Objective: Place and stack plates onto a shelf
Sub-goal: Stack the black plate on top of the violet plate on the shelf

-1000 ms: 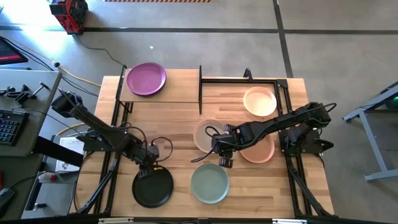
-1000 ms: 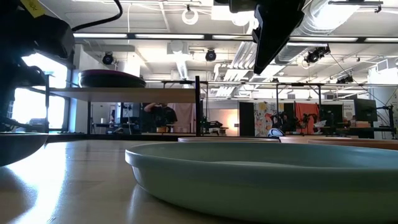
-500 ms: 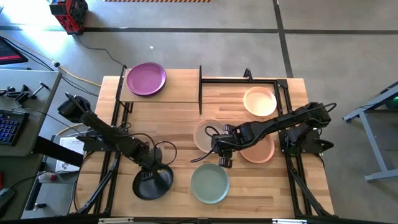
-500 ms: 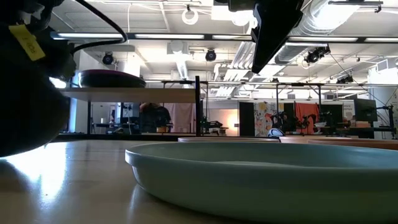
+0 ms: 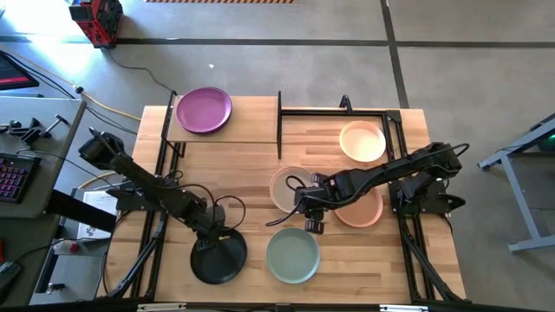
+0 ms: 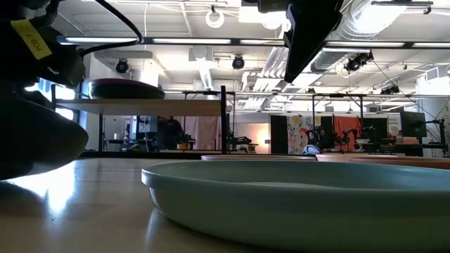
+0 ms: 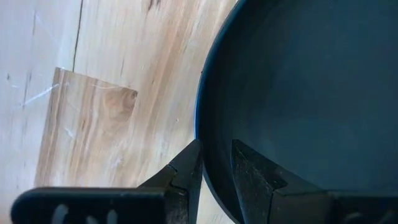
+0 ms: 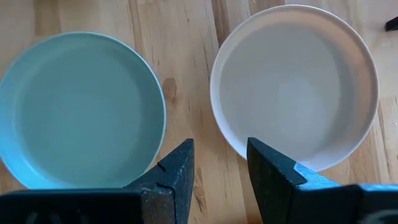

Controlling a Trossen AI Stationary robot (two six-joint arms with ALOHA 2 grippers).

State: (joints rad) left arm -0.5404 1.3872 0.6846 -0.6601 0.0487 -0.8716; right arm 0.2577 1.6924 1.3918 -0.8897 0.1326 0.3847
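Observation:
A black plate point(image 5: 218, 260) sits tilted at the table's near left, with my left gripper point(image 5: 212, 240) part open around its far rim. It shows as a dark mass point(image 6: 35, 133) in the low view. My right gripper point(image 5: 312, 217) hangs open above the table, between the sage green plate point(image 8: 81, 109) and the beige plate point(image 8: 295, 84), touching neither. The purple plate point(image 5: 204, 110) rests flat on the shelf point(image 5: 251, 126) at the far left. A terracotta plate point(image 5: 364, 210) and a cream plate point(image 5: 362, 141) lie flat on the table at the right. My left gripper has the black plate's rim point(image 7: 208, 118) between its fingers, one finger point(image 7: 186, 171) outside the plate and the other finger point(image 7: 252, 177) inside it. The fingers come steeply from above, at the plate's far side. The plate sits tilted, its near side raised.
The shelf's black upright bars point(image 5: 279, 121) stand beside the plank. A black frame point(image 5: 395, 130) runs along the table's right side. Bare tabletop lies between the shelf and the black plate. A desk with a keyboard point(image 5: 10, 169) stands off the table's left.
My left gripper has moved a little down, staying part open at the black plate's rim. The plate, flat on the table a second ago, has tipped up and now stands much taller in the low view.

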